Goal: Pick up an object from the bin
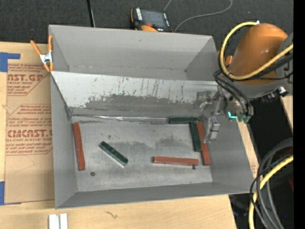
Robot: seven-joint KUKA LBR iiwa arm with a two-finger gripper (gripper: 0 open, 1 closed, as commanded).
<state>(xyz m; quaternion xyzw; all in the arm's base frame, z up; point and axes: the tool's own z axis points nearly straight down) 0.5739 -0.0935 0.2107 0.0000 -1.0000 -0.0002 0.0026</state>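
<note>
My gripper hangs at the right end of the bin floor, close to the right wall. Right under and beside it a red-brown stick lies lengthwise along the wall. A dark green stick lies parallel to that one on its left, touching or nearly touching it. Another dark green stick lies crosswise along the foot of the back wall, ending near the gripper. Nothing shows between the gripper's tips.
A red-brown stick lies flat near the front middle. A short dark green stick sits tilted left of centre. A long red-brown stick runs along the left wall. The sloped bin walls stand close on the gripper's right.
</note>
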